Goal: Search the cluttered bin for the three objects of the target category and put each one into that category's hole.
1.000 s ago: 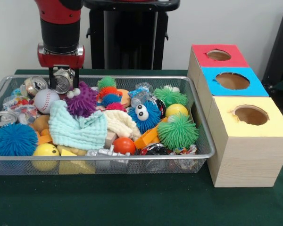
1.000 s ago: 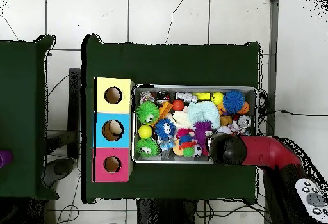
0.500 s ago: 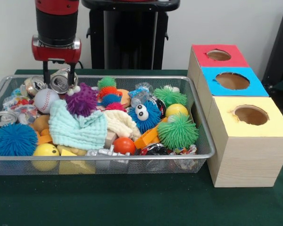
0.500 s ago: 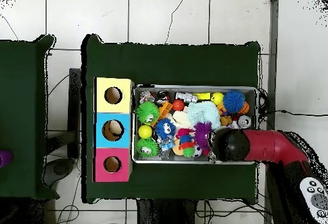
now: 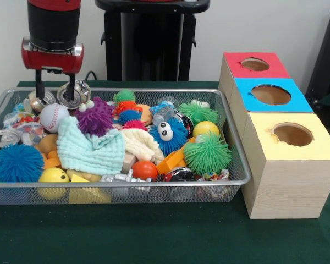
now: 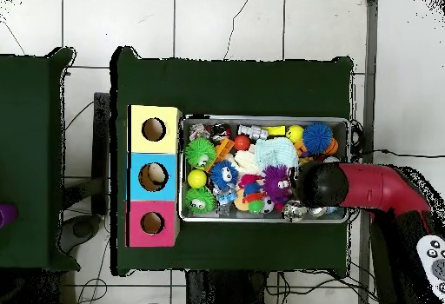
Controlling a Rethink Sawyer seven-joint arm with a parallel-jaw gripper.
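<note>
The cluttered bin (image 5: 154,186) is a silver wire-mesh tray heaped with toys, balls, cans and cloths; it also shows in the overhead view (image 6: 264,119). My gripper (image 5: 55,98) hangs open over the bin's far left corner and holds nothing. A crushed silver can (image 5: 77,94) lies just behind its right finger, and another can (image 5: 37,102) lies by its left finger. In the overhead view the red arm (image 6: 365,188) covers the gripper. Three wooden boxes stand beside the bin, each with a round hole: red (image 5: 256,65), blue (image 5: 270,94) and yellow (image 5: 292,135).
In the bin lie a baseball (image 5: 53,116), a purple spiky ball (image 5: 95,117), a mint cloth (image 5: 91,149), a blue furry toy with eyes (image 5: 168,133), green spiky balls (image 5: 207,154) and a blue spiky ball (image 5: 16,163). The black pedestal (image 5: 148,41) stands behind.
My gripper has risen a little and moved toward the picture's left in the front view. The silver can that was between its fingers stays in the bin.
</note>
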